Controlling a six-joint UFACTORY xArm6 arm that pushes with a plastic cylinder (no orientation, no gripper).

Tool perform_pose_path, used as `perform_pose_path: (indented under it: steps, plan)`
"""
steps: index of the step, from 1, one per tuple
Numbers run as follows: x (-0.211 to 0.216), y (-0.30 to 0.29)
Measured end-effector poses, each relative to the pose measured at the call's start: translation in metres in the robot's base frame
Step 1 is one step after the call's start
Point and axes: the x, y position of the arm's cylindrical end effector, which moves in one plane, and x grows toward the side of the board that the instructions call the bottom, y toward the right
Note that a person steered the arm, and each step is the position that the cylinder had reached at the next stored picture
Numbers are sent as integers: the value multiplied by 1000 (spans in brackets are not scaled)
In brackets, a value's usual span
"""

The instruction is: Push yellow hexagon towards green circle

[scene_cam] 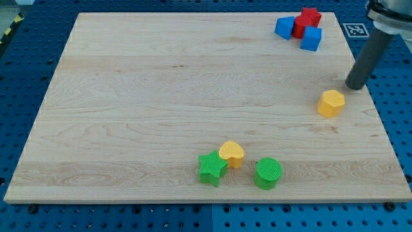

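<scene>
Illumination is bright, even and diffuse across the whole frame. The wooden tabletop (pixel 161 96) shows no glare or hotspots; its grain reads clearly from edge to edge. Shadows are short and soft, lying close beside each block, as at the yellow hexagon (pixel 331 103) right of centre. Focus is sharp throughout. Board edges stay straight, indicating negligible lens distortion.

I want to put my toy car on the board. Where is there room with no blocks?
The whole left half of the board is bare, and so is the middle. It's crowded at the top right, where red blocks and blue blocks bunch together, and at the bottom, around the green star, yellow heart and green circle. My tip sits by the yellow hexagon.
</scene>
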Motion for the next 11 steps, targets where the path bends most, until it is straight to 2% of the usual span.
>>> perform_pose_path:
  steps: [2, 3, 7, 11]
  plan:
    - [45, -30]
    - [55, -55]
    - [2, -79]
    - [50, -151]
